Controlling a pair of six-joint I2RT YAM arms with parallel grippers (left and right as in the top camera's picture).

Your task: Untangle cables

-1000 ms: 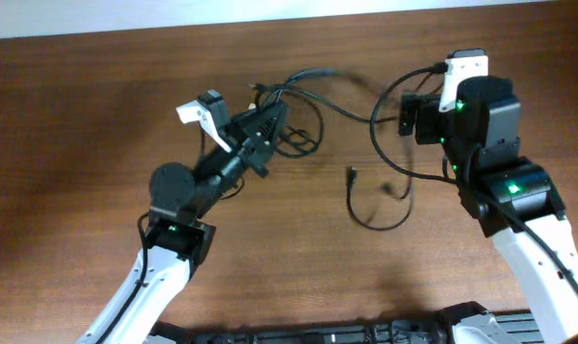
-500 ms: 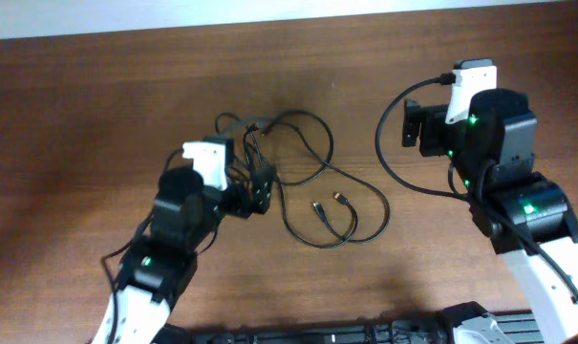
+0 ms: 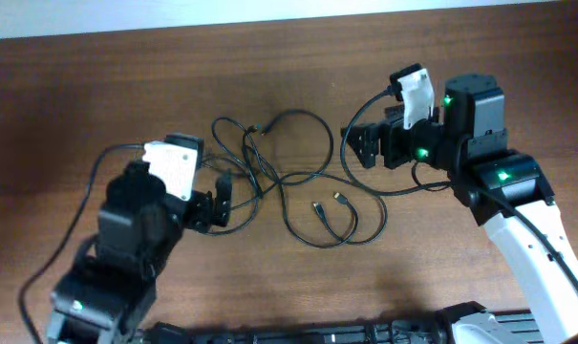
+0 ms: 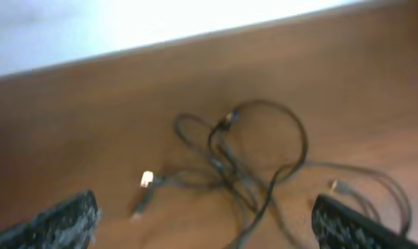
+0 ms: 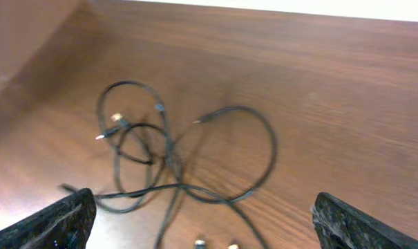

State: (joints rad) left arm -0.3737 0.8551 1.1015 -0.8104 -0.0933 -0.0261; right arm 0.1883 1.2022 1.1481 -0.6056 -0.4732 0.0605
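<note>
We are hovering our left gripper (image 3: 221, 198) and right gripper (image 3: 363, 145), both spread wide, with the tangled cables (image 3: 281, 180) lying between them.

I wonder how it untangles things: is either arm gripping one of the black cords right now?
No, the cables lie loose on the table, and the left end effector and right end effector are both wide open.

Cables (image 3: 287, 180) black; table (image 3: 78, 86) reddish-brown wood grain; wall strip (image 3: 269, 10) white.
</note>
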